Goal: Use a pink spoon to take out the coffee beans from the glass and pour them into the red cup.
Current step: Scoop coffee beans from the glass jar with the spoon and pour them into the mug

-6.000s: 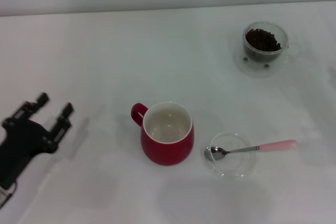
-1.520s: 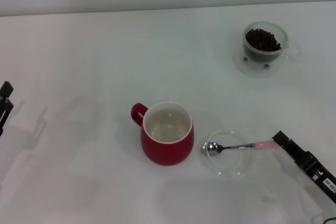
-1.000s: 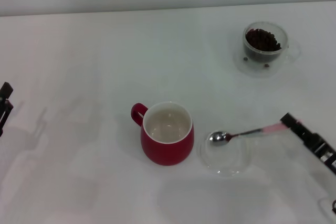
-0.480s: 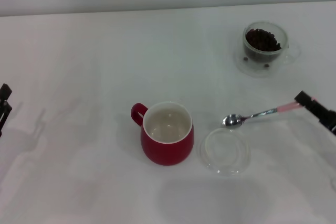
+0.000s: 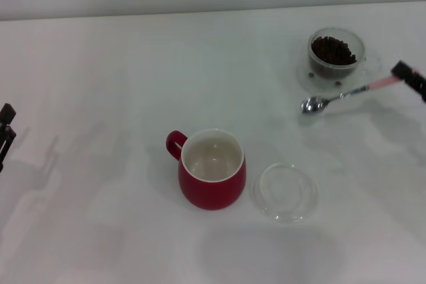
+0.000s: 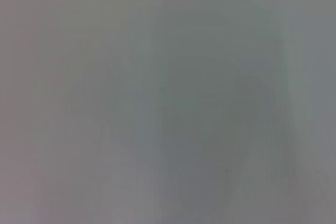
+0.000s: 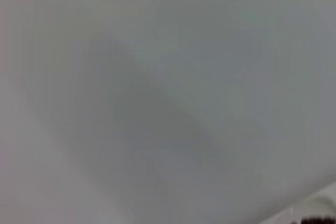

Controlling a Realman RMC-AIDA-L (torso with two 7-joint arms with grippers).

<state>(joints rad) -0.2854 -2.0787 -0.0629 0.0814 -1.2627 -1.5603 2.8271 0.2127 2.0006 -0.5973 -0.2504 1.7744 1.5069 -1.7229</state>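
In the head view the pink spoon (image 5: 341, 94) hangs level above the table, its metal bowl empty and pointing left, just in front of the glass. My right gripper (image 5: 403, 72) reaches in from the right edge, shut on the tip of the pink handle. The glass (image 5: 358, 56) stands on its clear saucer at the back right and holds the coffee beans (image 5: 333, 49); a few beans lie on the saucer. The red cup (image 5: 212, 179) sits in the middle with its white inside bare. Only a tip of my left gripper (image 5: 6, 129) shows at the left edge.
A shallow round clear glass dish (image 5: 285, 192) lies just right of the red cup. The white table (image 5: 100, 84) runs back to a pale wall. Both wrist views show mostly blank pale surface, with a bit of the glass and its beans in the bottom right corner of the right one.
My right gripper has lifted the pink spoon out of the shallow dish and carried it back and to the right, close to the glass. The left arm has drawn back to the left edge.
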